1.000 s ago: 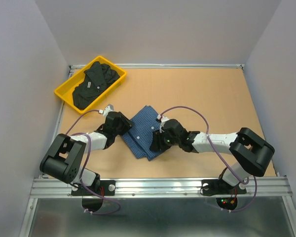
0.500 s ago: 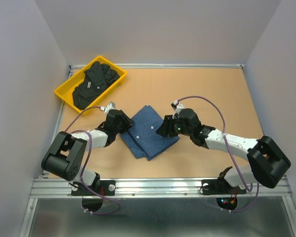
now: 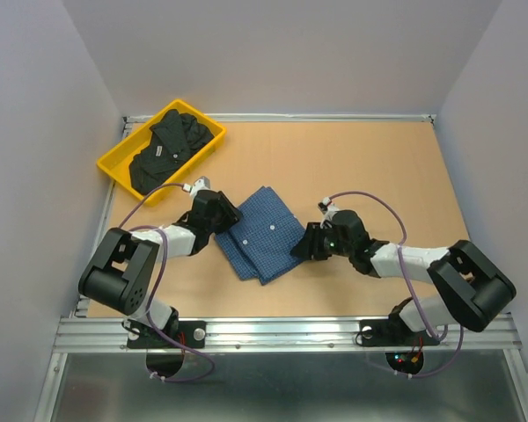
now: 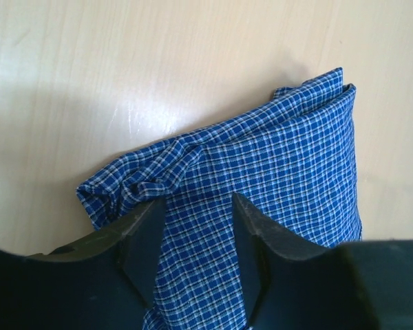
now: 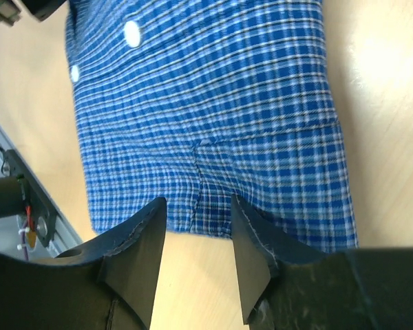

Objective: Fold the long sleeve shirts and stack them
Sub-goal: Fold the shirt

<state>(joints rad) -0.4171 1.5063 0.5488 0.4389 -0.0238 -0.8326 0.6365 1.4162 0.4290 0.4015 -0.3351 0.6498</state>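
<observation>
I see the folded blue checked cloth shirt lying mid light wooden table, long axis near-left to far-right, I think; the plain black shirt fills the yellow plastic tray; my right gripper has backed off to the blue shirt's right edge, jaws half apart, empty; my left gripper sits half apart over its bunched left edge, gripping nothing.

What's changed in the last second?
The right gripper pulled back from over the folded blue checked cloth shirt to its right edge. The left gripper edged slightly farther along its left side. Both are open. That shirt, and the black shirt in the yellow tray, stayed put.
</observation>
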